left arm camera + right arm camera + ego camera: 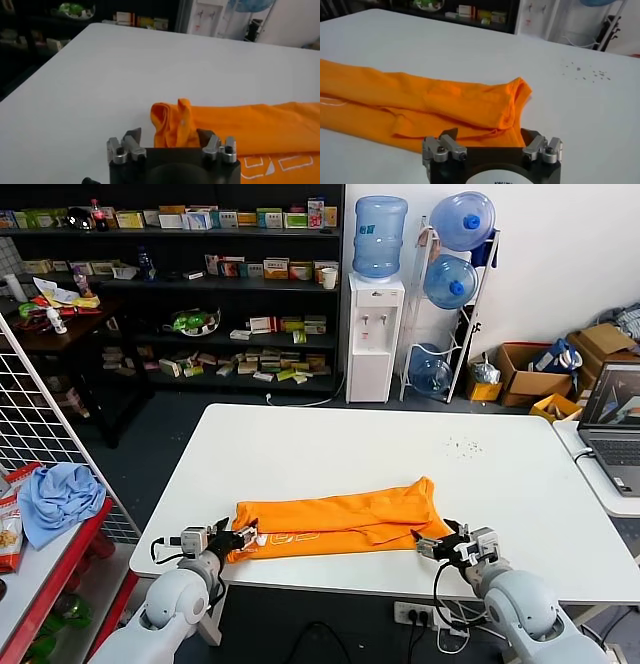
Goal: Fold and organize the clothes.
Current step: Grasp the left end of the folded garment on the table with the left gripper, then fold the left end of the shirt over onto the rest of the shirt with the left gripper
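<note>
The orange T-shirt (340, 519) lies on the white table (330, 444) near its front edge, folded lengthwise into a long band, with white lettering (285, 537) at its front left. My left gripper (240, 539) is open at the shirt's left end. In the left wrist view the bunched end of the shirt (175, 122) lies between the spread fingers of the left gripper (169, 137). My right gripper (432, 544) is open at the shirt's right end. In the right wrist view the shirt's front edge (470, 107) lies between the spread fingers of the right gripper (490, 135).
A light blue cloth (60, 494) lies on a red side table at the left, beside a white wire grid (35, 414). A laptop (615, 424) stands on another table at the right. Shelves and a water dispenser (375, 334) stand behind.
</note>
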Robot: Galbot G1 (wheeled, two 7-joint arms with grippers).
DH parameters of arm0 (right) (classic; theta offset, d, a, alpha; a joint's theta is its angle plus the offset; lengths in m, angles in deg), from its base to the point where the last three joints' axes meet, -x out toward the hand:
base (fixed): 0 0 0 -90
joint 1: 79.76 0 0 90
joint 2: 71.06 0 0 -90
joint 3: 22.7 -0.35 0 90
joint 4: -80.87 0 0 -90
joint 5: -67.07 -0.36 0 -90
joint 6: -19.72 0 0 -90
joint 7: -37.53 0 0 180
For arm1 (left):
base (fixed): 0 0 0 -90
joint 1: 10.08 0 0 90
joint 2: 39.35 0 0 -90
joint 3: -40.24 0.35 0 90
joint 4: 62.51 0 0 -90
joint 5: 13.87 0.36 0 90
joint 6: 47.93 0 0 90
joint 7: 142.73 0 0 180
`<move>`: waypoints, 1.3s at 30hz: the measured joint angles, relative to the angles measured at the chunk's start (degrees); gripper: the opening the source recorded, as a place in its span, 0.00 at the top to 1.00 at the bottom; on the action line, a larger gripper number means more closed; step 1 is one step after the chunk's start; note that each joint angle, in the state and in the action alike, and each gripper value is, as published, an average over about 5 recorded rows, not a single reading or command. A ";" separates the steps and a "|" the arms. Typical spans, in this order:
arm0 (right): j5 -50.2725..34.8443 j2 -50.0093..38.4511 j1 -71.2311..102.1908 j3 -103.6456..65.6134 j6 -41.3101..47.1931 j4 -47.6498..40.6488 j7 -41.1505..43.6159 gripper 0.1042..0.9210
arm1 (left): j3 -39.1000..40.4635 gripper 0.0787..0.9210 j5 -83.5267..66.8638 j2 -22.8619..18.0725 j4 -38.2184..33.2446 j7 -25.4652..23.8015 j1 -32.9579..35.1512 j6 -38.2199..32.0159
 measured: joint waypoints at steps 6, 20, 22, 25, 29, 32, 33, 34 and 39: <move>0.13 0.30 -0.16 0.28 0.32 0.18 0.03 0.12 | -0.26 0.48 -1.27 -0.45 0.19 0.29 0.36 0.20; 0.48 0.51 0.15 0.45 0.62 1.51 -0.23 0.12 | 0.06 0.93 -2.15 -0.24 -0.50 0.36 -0.09 0.90; 0.59 0.55 0.18 0.38 0.62 1.76 -0.37 0.12 | -0.15 0.94 -2.26 0.27 -0.67 0.46 -0.30 0.95; 0.96 0.75 0.28 0.16 0.46 2.00 -0.47 0.12 | -0.59 0.94 -2.49 1.50 -0.72 0.47 -0.76 0.93; 2.19 1.19 0.52 -0.12 -0.22 2.05 -0.57 0.12 | -1.37 0.94 -2.47 4.10 -0.08 0.08 -1.70 0.76; 3.63 1.57 0.76 -0.38 -1.10 2.23 -0.91 0.12 | -2.02 0.94 -1.95 6.72 0.84 -0.41 -2.68 0.46; 4.12 1.68 0.83 -0.48 -1.44 2.32 -1.05 0.12 | -2.25 0.94 -1.70 7.69 1.25 -0.63 -3.06 0.32; 4.64 1.81 0.90 -0.58 -1.82 2.42 -1.21 0.12 | -2.49 0.94 -1.46 8.68 1.69 -0.85 -3.45 0.18; 8.11 2.79 1.62 -1.34 -4.78 2.86 -2.20 0.12 | -3.71 0.94 -0.87 13.49 3.62 -1.82 -5.13 -0.38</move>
